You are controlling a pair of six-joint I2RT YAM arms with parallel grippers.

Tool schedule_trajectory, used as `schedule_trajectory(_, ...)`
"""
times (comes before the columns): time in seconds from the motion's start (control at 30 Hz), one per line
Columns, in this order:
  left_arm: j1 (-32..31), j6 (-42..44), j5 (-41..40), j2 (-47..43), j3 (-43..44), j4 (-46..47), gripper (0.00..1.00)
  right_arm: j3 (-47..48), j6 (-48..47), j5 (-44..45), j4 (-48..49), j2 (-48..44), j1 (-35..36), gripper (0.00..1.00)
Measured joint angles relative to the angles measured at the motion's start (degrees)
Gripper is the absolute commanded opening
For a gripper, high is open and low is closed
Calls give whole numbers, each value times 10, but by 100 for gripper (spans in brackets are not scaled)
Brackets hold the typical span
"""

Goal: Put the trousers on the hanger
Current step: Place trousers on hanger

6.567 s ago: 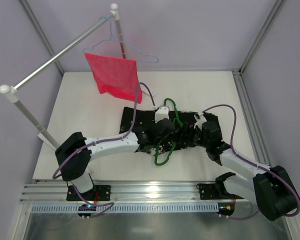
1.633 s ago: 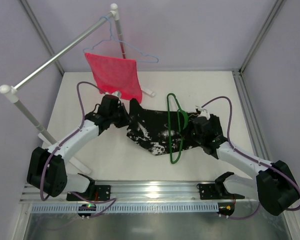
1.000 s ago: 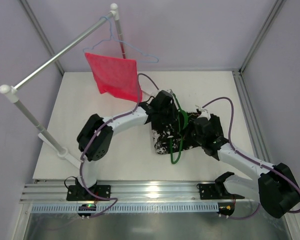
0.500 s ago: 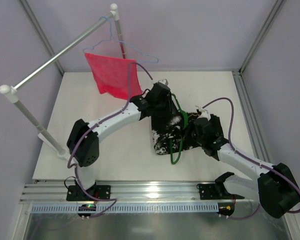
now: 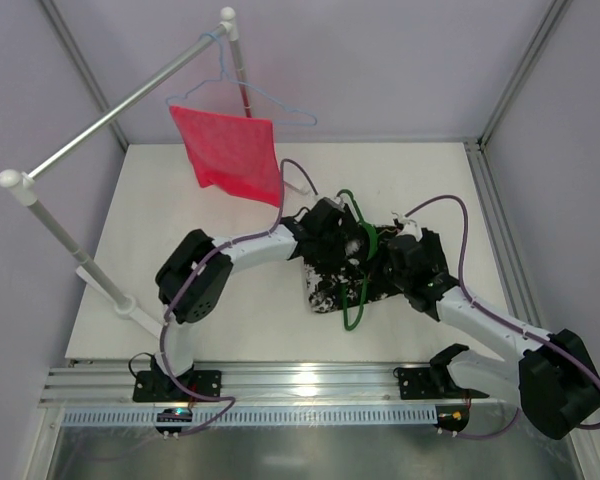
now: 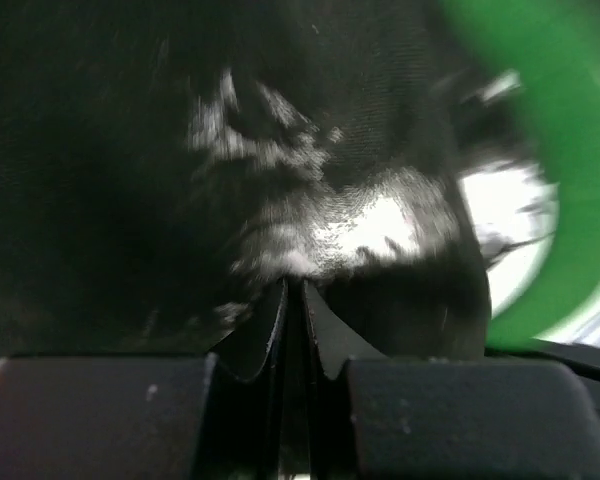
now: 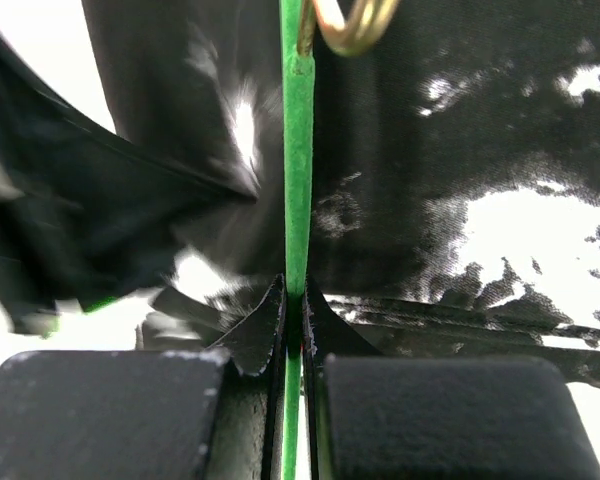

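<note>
Overhead, the trousers (image 5: pixel 325 285) lie bunched at the middle of the table (image 5: pixel 180 230), no longer spread leftward as they were a moment ago. The hanger (image 5: pixel 358 300) runs across them, its lower end past their near edge. The left gripper (image 5: pixel 345 243) has dropped back onto the heap from its higher spot half a second ago and now sits just beside the right gripper (image 5: pixel 383 258), which has barely moved. The red cloth (image 5: pixel 230 150) hangs on the rail (image 5: pixel 110 115) as before.

From the left wrist, the fingers (image 6: pixel 265 330) stand almost together, with black-and-white fabric gathered at their tips and seemingly pinched; green blurs past at the right.

From the right wrist, the jaws clamp the thin green bar, and the mottled cloth lies beneath it.
</note>
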Motion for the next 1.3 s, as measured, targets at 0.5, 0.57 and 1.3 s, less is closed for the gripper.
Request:
schedule_trajectory(0.5, -25, -8, 6, 37, -19, 55, 10, 2, -12, -22, -40, -39, -1, 4)
schedule_trajectory(0.57, -27, -9, 8, 41, -13, 51, 10, 2, -16, -33, -42, -43, -2, 4)
schedule_trajectory(1.3, 11, -49, 43, -25, -39, 8, 35, -10, -15, -58, -21, -55, -5, 4)
